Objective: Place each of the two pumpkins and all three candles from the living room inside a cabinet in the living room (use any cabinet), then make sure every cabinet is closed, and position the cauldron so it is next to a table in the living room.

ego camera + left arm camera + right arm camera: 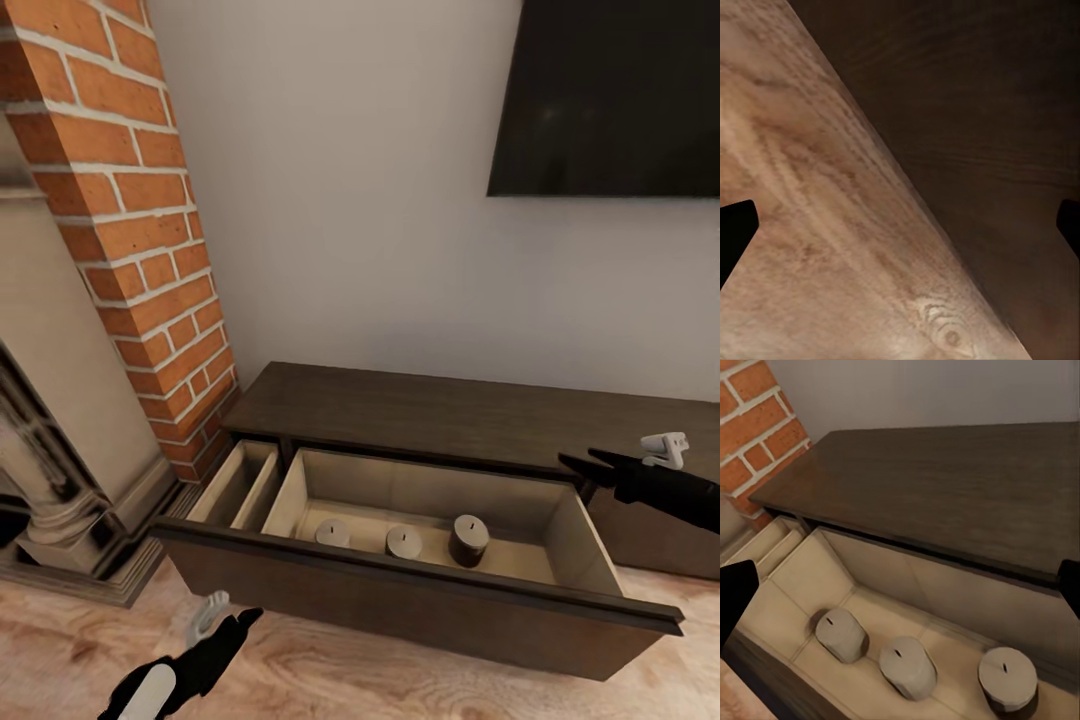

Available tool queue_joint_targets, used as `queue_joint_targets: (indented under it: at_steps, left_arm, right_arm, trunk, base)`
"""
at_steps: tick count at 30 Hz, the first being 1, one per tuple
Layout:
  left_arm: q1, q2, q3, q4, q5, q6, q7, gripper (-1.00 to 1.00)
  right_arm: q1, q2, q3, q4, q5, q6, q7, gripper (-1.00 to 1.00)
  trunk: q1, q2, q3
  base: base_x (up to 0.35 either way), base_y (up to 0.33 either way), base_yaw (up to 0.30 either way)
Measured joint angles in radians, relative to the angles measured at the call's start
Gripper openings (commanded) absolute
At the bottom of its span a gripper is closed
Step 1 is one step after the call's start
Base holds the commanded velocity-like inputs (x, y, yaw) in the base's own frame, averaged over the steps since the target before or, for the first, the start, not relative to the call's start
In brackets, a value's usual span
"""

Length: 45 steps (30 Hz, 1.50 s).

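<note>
The long, low dark-brown cabinet (450, 410) stands against the wall with a wide drawer (400, 600) pulled out. Three candles (333, 532) (404, 542) (468, 538) stand upright in a row on its pale floor, the right one darker. They appear closer in the right wrist view (840, 634) (907, 666) (1008, 678). My right gripper (580, 462) hovers open over the drawer's right end, empty (900, 592). My left gripper (240, 622) hangs open and empty above the floor in front of the drawer (900, 225). The pumpkins and cauldron are out of view.
A narrow section is partitioned off at the drawer's left end. A brick chimney (130, 200) and carved fireplace surround (60, 420) rise on the left. A dark TV (610, 95) hangs above. Wood floor (350, 680) lies in front.
</note>
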State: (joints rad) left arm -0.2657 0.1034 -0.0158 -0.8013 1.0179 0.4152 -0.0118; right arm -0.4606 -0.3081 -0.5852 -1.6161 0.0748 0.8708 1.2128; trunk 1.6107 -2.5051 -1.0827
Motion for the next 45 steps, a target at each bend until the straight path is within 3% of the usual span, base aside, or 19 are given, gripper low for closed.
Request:
queue_joint_targets:
  at_steps: [5, 10, 16, 22, 29, 45]
  left_arm:
    - [-0.071, -0.009, -0.001, 0.136, -0.001, -0.006, -0.004, 1.00]
    - [-0.117, -0.019, -0.001, 0.201, -0.001, -0.011, -0.005, 1.00]
    - [-0.166, -0.048, -0.001, 0.280, -0.005, -0.016, -0.008, 1.00]
    - [-0.176, -0.055, -0.001, 0.307, -0.006, -0.017, -0.017, 1.00]
    - [-0.178, -0.055, -0.001, 0.311, -0.002, -0.028, -0.020, 1.00]
    - [-0.179, -0.055, -0.004, 0.313, -0.016, -0.036, -0.027, 1.00]
  right_arm:
    - [0.000, -0.001, -0.002, 0.000, 0.000, 0.000, 0.005, 1.00]
    - [-0.001, -0.002, -0.005, 0.000, 0.000, 0.000, 0.006, 1.00]
    - [-0.001, -0.003, -0.026, 0.000, 0.000, 0.000, 0.016, 1.00]
    - [-0.001, -0.005, -0.035, 0.000, 0.000, 0.000, 0.027, 1.00]
    - [0.000, -0.027, -0.036, 0.000, 0.000, 0.002, 0.032, 1.00]
    - [0.000, -0.031, -0.038, 0.000, 0.000, 0.000, 0.034, 1.00]
  trunk:
    - [-0.002, 0.001, 0.019]
    - [-0.005, 0.002, 0.039]
    - [-0.007, 0.004, 0.062]
    - [-0.010, 0.005, 0.085]
    - [-0.010, 0.005, 0.085]
    - [-0.010, 0.005, 0.085]
  base:
    - [0.000, 0.000, 0.000]
    - [0.000, 0.000, 0.000]
    - [0.000, 0.000, 0.000]
    - [0.000, 0.000, 0.000]
    - [0.000, 0.000, 0.000]
    - [0.247, -0.091, 0.000]
